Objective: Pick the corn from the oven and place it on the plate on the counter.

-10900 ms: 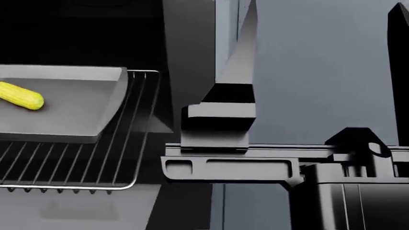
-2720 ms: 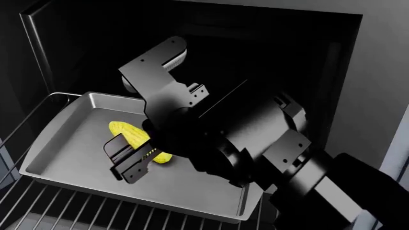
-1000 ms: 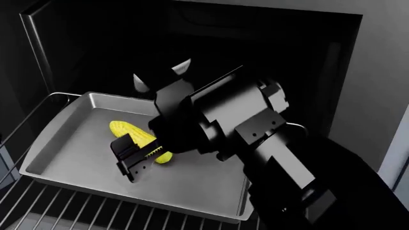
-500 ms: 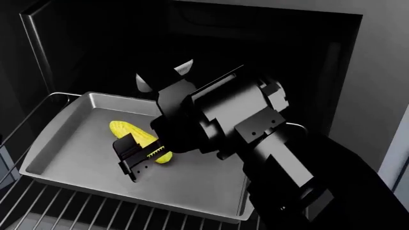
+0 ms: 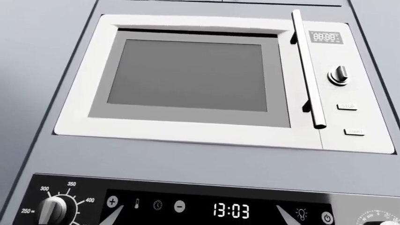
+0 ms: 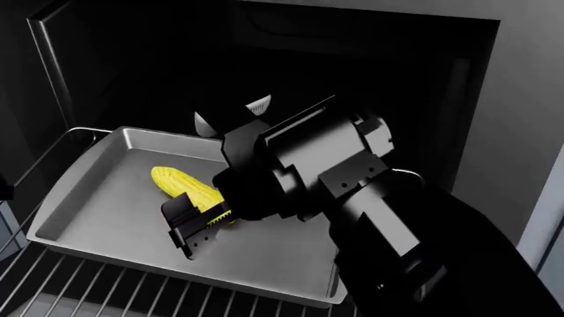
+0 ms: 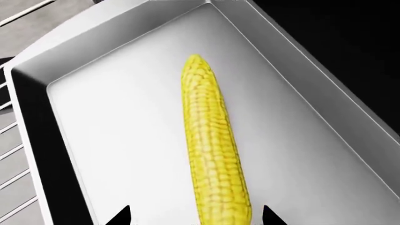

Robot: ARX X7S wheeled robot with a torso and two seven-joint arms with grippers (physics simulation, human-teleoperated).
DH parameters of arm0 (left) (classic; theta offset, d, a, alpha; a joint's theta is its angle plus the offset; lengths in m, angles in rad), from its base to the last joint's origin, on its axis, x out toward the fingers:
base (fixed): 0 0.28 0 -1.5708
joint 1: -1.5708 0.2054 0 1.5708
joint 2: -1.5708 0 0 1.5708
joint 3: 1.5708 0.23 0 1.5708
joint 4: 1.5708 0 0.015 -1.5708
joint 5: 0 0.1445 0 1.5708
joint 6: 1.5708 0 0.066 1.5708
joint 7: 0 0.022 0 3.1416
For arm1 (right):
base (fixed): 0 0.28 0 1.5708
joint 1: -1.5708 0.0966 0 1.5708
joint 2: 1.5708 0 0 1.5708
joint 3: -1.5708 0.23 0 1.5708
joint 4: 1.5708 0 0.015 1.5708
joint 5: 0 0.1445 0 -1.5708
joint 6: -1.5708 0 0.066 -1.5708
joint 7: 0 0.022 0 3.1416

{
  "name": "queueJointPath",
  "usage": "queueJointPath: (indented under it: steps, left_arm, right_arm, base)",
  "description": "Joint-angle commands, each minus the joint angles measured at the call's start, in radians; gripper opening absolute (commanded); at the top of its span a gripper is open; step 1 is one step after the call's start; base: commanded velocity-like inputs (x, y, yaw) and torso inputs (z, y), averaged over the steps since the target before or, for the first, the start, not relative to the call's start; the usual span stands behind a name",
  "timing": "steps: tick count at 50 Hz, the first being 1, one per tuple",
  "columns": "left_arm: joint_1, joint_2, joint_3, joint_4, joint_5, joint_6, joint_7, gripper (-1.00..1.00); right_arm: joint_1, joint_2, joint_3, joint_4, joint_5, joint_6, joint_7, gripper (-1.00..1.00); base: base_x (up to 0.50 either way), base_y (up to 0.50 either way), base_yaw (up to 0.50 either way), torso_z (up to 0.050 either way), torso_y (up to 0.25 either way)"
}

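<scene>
Over the last second the right arm's black gripper (image 6: 205, 224) has crept a little toward the tray's near edge, sliding along the bright yellow corn cob with its rows of bumpy kernels (image 6: 187, 188) toward the thick end, and the wrist has rolled slightly. It has not lifted; the cob lies where it lay. I judge this a last alignment before the grasp, so the pick is not yet made and the whole carry to the plate remains.

The cob rests flat on the floor of the grey rectangular baking tray (image 6: 105, 205), roughly mid-tray, clear of every wall, and the tray sits on the metal wire rack (image 6: 53, 290) inside the black-walled oven (image 6: 132, 59). Its long axis runs on a diagonal of the tray: the tapered tip points toward the tray's far left corner, the blunt end toward the near right corner, under the gripper. In the right wrist view the cob (image 7: 209, 145) runs straight away from the camera, with a dark fingertip (image 7: 119, 216) on either side of its thick end.

The jaws stand apart, straddling the cob; whether the pads already touch it I cannot tell, since only their tips show.

The left gripper's fingertips just show at the bottom edge of its own wrist view; its camera faces a white microwave (image 5: 206, 84) above a black oven control panel (image 5: 206, 208).
</scene>
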Motion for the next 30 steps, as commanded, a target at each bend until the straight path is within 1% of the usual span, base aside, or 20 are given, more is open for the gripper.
queueJointPath:
  steps: [1,15,21,30]
  left_arm:
    - [0.031,0.0,0.003,-0.022,0.019,0.015,0.015,1.0]
    - [0.08,-0.003,0.011,-0.053,0.051,0.04,0.034,1.0]
    - [0.088,-0.001,0.011,-0.058,0.054,0.039,0.038,1.0]
    - [0.1,0.0,0.009,-0.065,0.058,0.042,0.043,1.0]
  right_arm:
    - [0.013,-0.021,-0.043,0.055,0.016,-0.014,-0.045,1.0]
    - [0.035,-0.022,-0.23,0.088,0.181,-0.087,-0.063,1.0]
    - [0.046,-0.022,-0.267,0.095,0.212,-0.101,-0.07,1.0]
    - [0.054,-0.022,-0.285,0.104,0.236,-0.105,-0.071,1.0]
  base:
    - [0.0,0.0,0.0,0.0,0.0]
    - [0.0,0.0,0.0,0.0,0.0]
    - [0.0,0.0,0.0,0.0,0.0]
    - [0.0,0.0,0.0,0.0,0.0]
